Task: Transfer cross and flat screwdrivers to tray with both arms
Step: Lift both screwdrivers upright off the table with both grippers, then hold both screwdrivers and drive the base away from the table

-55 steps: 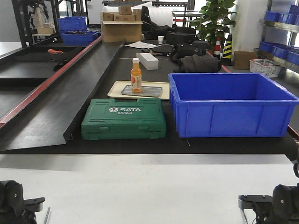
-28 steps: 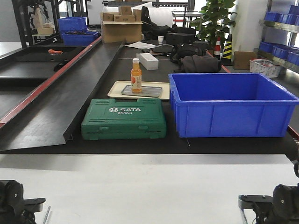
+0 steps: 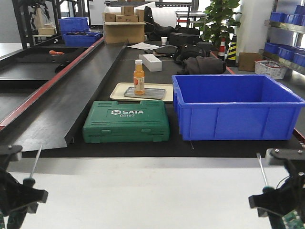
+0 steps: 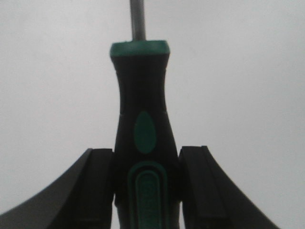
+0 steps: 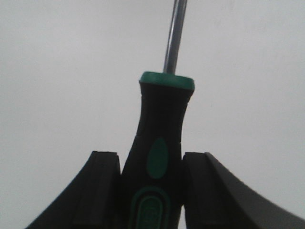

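Left gripper: fingers clamped on the black-and-green handle of the left screwdriver, shaft pointing far. Right gripper: clamped likewise on the right screwdriver. Both tools are held over the near white table, one at each side. Tip types cannot be told. The tray lies far centre on a beige tray, with an orange bottle standing on it, well apart from both.

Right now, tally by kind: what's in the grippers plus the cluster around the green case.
Screwdrivers: 2
Green case: 1
Blue bin: 1
Orange bottle: 1
Silver tray: 1
Beige tray: 1
Total: 7
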Available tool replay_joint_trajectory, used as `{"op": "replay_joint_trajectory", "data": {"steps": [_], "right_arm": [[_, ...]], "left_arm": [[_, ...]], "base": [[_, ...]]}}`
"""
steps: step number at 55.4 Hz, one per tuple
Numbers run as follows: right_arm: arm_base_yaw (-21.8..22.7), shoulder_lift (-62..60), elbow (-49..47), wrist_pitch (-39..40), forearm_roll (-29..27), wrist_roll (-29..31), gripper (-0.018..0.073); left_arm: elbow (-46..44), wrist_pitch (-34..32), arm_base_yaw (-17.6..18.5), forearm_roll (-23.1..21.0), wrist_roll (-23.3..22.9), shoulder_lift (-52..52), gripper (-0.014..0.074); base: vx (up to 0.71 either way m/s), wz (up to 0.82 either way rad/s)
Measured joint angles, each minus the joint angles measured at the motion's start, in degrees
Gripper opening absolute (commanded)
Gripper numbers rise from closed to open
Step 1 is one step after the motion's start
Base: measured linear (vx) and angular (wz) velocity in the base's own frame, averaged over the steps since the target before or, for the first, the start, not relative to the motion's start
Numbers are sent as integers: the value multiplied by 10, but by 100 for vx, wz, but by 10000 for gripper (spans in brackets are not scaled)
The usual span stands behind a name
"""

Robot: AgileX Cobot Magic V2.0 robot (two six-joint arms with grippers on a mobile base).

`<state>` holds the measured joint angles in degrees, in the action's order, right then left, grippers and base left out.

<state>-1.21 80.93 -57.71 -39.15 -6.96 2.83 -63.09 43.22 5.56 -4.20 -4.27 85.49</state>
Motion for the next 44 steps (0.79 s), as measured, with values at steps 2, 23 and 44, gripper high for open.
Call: {"op": "replay_joint_trajectory", "data": {"steps": [2,23,44], "right_arm": [[0,-28,2,0,-5,9,-8],[0,-407,128,47,-79,112,-8],[0,-625,178,19,-81,107,-8]], "left_arm": [[1,1,0,-1,6,-28,-6],[98,-69,24,-29,35,-298,-6],[183,-90,24,-41,36,-499,-3]], "base": [[0,0],[0,0],[0,0]]}}
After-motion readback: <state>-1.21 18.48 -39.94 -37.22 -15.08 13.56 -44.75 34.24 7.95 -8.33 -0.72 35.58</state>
